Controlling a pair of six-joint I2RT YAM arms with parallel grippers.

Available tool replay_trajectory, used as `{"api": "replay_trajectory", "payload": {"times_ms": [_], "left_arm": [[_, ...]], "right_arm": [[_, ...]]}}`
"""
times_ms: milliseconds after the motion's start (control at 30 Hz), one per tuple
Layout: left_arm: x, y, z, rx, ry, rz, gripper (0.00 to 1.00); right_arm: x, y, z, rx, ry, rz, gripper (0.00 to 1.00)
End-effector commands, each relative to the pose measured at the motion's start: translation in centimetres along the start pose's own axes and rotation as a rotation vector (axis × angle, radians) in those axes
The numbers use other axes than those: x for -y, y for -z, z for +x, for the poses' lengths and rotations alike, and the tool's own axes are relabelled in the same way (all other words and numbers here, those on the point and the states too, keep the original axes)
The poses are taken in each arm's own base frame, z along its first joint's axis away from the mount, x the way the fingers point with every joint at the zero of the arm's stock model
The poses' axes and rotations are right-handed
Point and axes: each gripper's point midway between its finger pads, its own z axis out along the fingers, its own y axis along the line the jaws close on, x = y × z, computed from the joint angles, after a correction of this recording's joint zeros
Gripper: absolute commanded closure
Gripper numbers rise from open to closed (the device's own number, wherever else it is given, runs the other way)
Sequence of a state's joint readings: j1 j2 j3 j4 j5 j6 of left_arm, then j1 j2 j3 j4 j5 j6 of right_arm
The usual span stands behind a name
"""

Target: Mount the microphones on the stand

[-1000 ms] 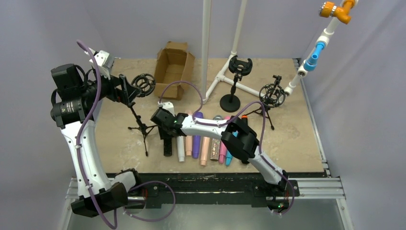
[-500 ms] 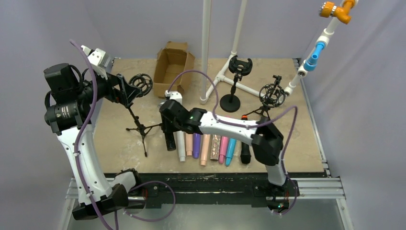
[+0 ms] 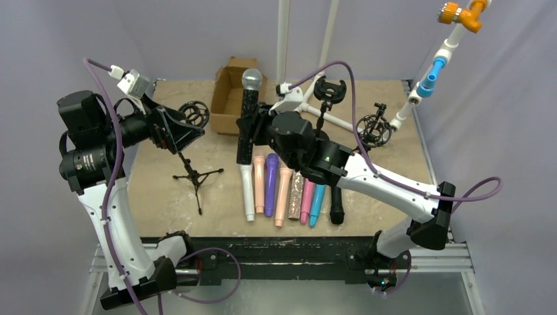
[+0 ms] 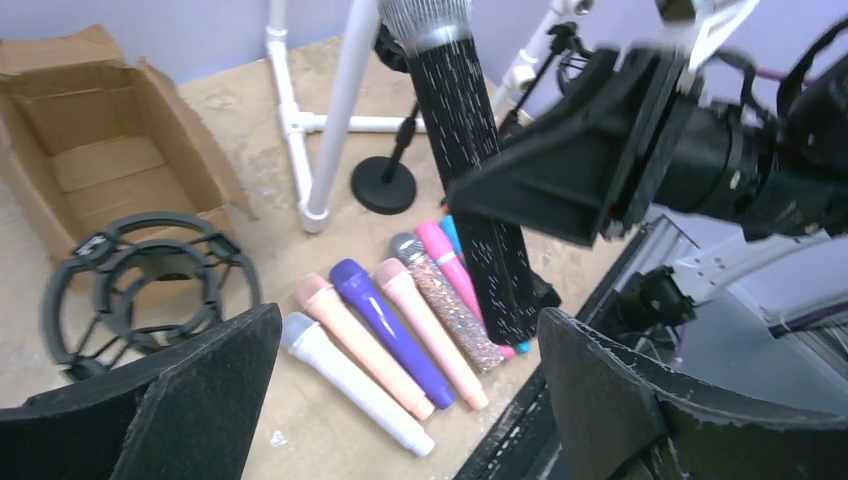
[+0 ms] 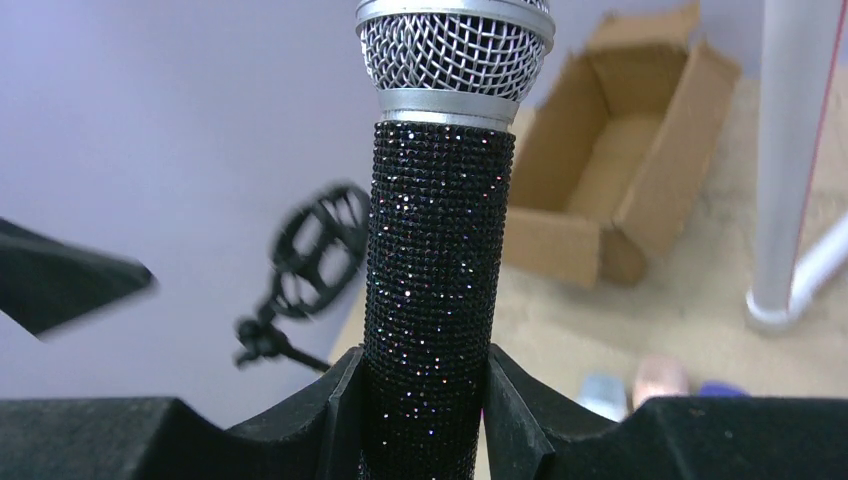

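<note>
The bench (image 3: 164, 197) is crossed by the right arm (image 3: 387, 187), which is stretched from the lower right of the overhead frame to its upper centre, wrist held level. The left arm (image 3: 105, 197) stands steeply along the left edge, its forearm pointed toward the centre. A cardboard box (image 3: 235, 98) is seen open at the upper centre. A tripod stand (image 3: 194, 176) is set left of centre, its ring mount (image 3: 196, 113) near the left tool (image 3: 185, 129). A row of microphones (image 3: 284, 197) is laid side by side at the lower centre. A black glitter microphone (image 5: 437, 270) is held upright above the row's left end, head uppermost, its body clamped between the fingers of the right tool (image 5: 425, 405). The left tool is spread wide, and nothing is held in it.
</note>
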State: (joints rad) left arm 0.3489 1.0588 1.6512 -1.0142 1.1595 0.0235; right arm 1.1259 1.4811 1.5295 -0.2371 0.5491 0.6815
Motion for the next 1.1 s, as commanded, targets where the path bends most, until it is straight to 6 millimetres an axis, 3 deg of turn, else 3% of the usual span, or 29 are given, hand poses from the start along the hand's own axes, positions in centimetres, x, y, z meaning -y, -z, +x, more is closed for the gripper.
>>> {"api": "replay_trajectory", "payload": {"times_ms": [0,100,267,633,700,800,867,967,1067], "left_arm": [[3.7,0.0,0.4,0.004,0.005,0.125,0.0],[4.8,-0.5,1.4,-0.019,-0.04,0.149,0.0],[5.4,-1.1,1.6,-0.026,-0.041,0.195,0.0],[4.1,-2.1,2.3,-0.003,-0.059,0.196,0.02],[4.0,-2.1,2.2,0.005,-0.076,0.191,0.13],[3.9,-2.2,2.0,0.017,-0.082,0.191,0.48],[4.1,-2.2,1.8,0.02,-0.09,0.207,0.73],[4.3,-2.1,1.7,0.025,-0.112,0.217,0.99],[4.6,-1.9,1.9,0.028,-0.14,0.224,1.0]], "right_arm": [[-5.4,0.6,-8.4,0.25,0.023,-0.113,0.96],[-8.0,0.7,-10.4,0.309,0.053,-0.184,0.95],[-11.1,1.5,-11.8,0.365,0.078,-0.277,0.95],[-15.5,2.4,-10.5,0.357,0.115,-0.444,0.92],[-15.9,2.6,-10.0,0.347,0.128,-0.475,0.91],[-16.5,2.9,-9.2,0.323,0.158,-0.525,0.84],[-17.0,3.3,-8.4,0.284,0.186,-0.568,0.76],[-16.6,3.5,-7.9,0.224,0.218,-0.565,0.55],[-15.9,2.7,-7.4,0.131,0.244,-0.579,0.35]]}}
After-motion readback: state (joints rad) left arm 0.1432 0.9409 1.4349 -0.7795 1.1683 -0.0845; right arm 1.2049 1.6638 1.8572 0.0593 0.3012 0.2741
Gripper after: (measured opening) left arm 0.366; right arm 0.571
